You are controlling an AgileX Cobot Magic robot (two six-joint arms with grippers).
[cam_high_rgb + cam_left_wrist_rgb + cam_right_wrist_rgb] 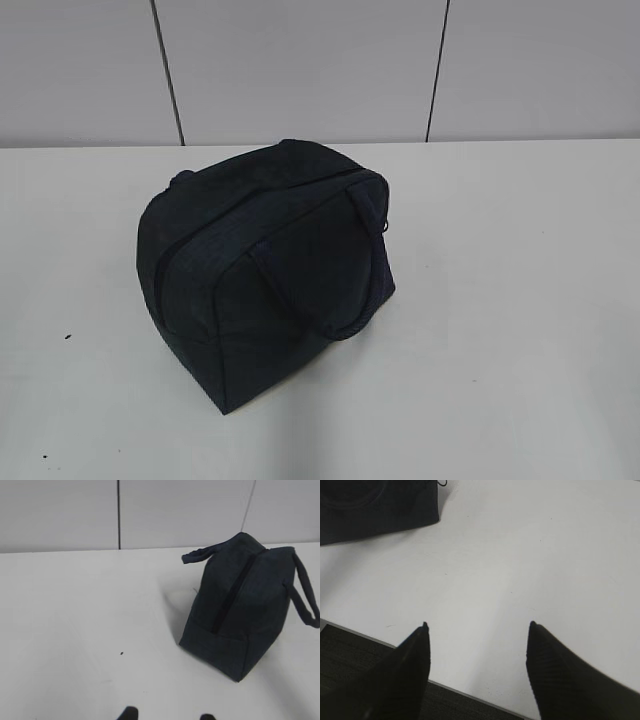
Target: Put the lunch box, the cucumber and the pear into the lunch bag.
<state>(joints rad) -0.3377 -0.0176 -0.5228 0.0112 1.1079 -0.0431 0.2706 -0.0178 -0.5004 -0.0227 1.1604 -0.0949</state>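
Note:
The dark navy lunch bag [265, 275] stands on the white table, zipped shut, one handle hanging down its near side. It also shows in the left wrist view [242, 607], and its corner shows in the right wrist view [375, 505]. The lunch box, the cucumber and the pear are not in view. My left gripper [167, 715] is open and empty, well short of the bag. My right gripper [477, 625] is open and empty above the table's near edge, apart from the bag. Neither gripper shows in the exterior view.
The white table [520, 300] carries only the bag. A pale panelled wall [300, 60] stands behind it. The table's front edge [465, 692] and dark floor lie under my right gripper.

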